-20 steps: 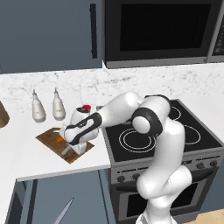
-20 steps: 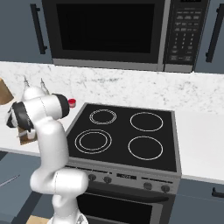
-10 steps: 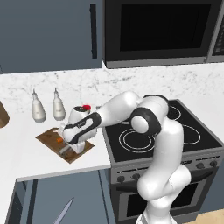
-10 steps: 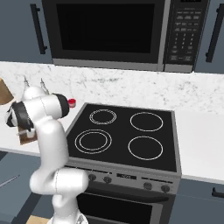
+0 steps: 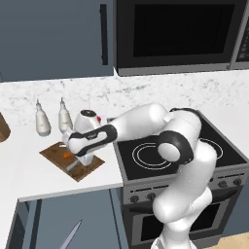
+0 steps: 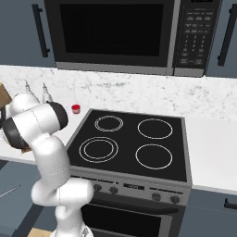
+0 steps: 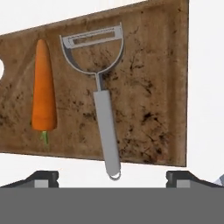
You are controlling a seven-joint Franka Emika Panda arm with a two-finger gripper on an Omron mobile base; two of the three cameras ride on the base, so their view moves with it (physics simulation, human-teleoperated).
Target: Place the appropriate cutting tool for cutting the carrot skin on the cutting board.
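We see peeler (image 7: 103, 94) lying on cutting board (image 7: 148, 87), beside carrot (image 7: 43, 87), handle end overhanging edge. Tool (image 7: 111, 177) released, fingers spread, hovers above.

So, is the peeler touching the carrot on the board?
No, the peeler lies beside the carrot on the cutting board, with bare wood between them.

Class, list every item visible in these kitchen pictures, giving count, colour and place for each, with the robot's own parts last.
Cutting board: one, dark brown, on the white counter.
Peeler: one, grey-silver, on the board, handle end over its edge.
Carrot: one, orange, on the board beside the peeler.
Bottles: two, pale, behind the board.
Stove: one, black, four rings.
Microwave: one, dark, above the stove.
Red item: one, small, left of the stove.
Gripper: one, open, over the board.
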